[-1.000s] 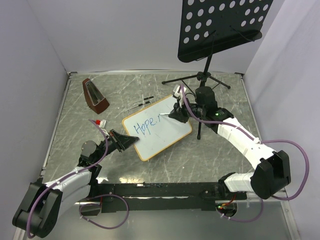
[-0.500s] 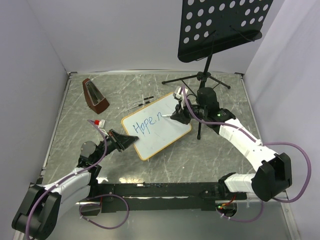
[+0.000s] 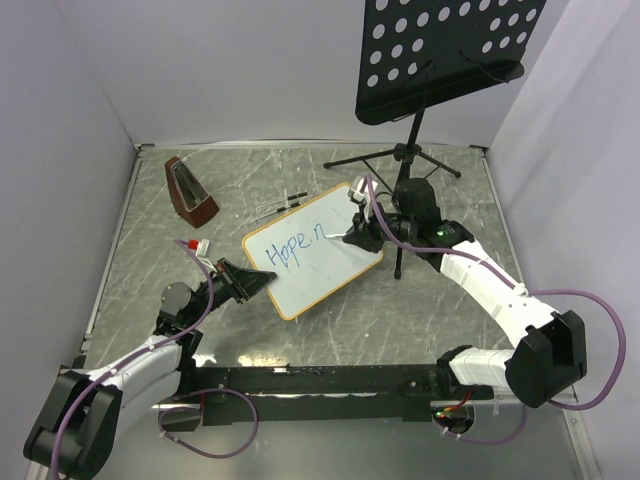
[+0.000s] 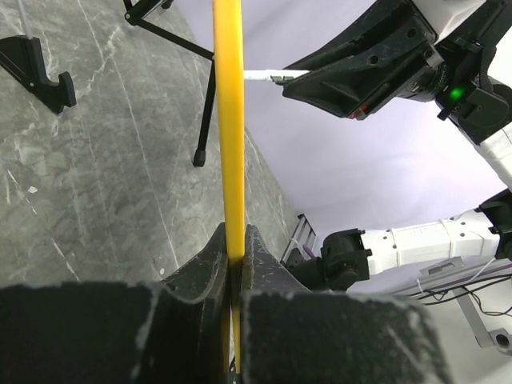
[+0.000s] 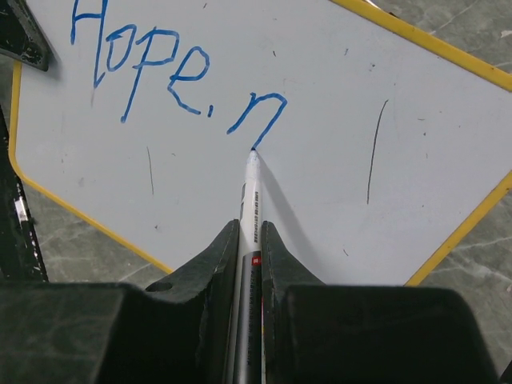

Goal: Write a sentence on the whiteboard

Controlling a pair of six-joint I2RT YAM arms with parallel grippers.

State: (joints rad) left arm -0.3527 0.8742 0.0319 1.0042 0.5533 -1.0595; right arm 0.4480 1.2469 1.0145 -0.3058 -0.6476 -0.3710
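A grey marbled table (image 3: 420, 320) is enclosed by pale lilac walls (image 3: 250, 80) on 3 sides. At its middle the whiteboard (image 3: 320, 270) is set diagonally. Its yellow-tan frame is pinched partway along the near-left side by the left gripper (image 3: 257, 283), with both fingers pressed onto the edge. A white marker (image 5: 251, 180) is clamped in the right gripper (image 3: 352, 237), its tip touching the board at the lower right end of a blue "n". Of the sentence (image 3: 293, 250), only "Hope", a dot and that "n" are written.

A brown wedge-shaped object (image 3: 189, 188) is placed near the far-left corner. A black music stand (image 3: 440, 50) rises behind the board, and 1 of its legs comes down just beside the board's right corner.

The board's far-right corner is covered by the right arm. The stand's perforated plate is cut off by the top edge. A thin dark item (image 3: 285, 203) just beyond the board cannot be made out.
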